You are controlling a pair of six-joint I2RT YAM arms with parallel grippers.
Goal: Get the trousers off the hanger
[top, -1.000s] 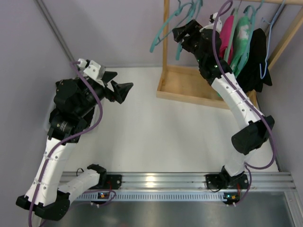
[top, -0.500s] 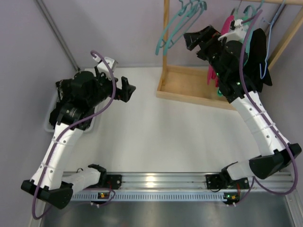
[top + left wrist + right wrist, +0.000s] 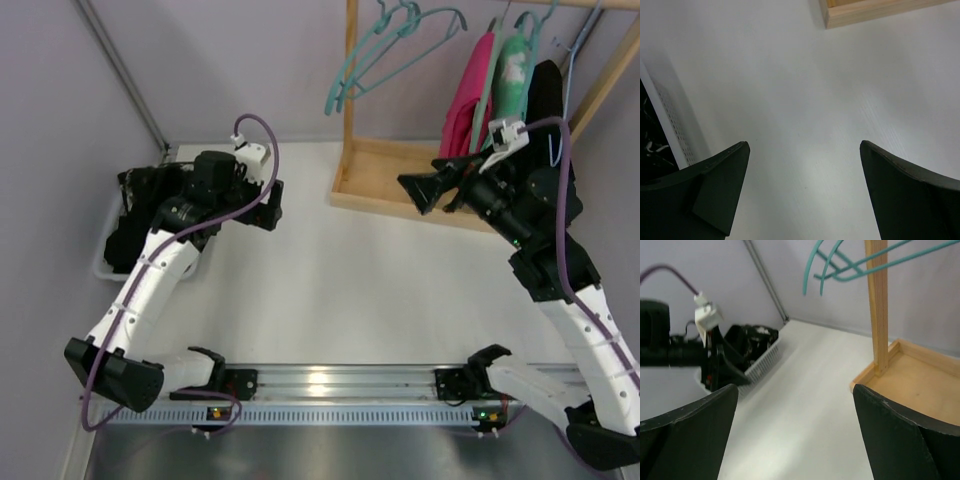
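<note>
Two teal hangers (image 3: 400, 45) hang bare on the rail at the top; they also show in the right wrist view (image 3: 840, 271). Black cloth (image 3: 138, 215) fills the white basket (image 3: 105, 265) at the left. Some of it shows white specks in the right wrist view (image 3: 752, 337), and I cannot pick out the plain trousers in it. My left gripper (image 3: 266, 205) is open and empty over bare table (image 3: 802, 145), right of the basket. My right gripper (image 3: 430, 192) is open and empty (image 3: 795, 387), below the hangers and over the rack's base.
A wooden rack with a tray base (image 3: 390, 185) and an upright post (image 3: 350, 90) stands at the back right. Pink (image 3: 468, 95), green (image 3: 512, 75) and black (image 3: 547, 105) garments hang on it. A grey wall lies behind, and a rail (image 3: 320, 385) runs along the near edge.
My right gripper has drawn back from the teal hangers, which now hang free. My left gripper has come down beside the basket, over the table.
</note>
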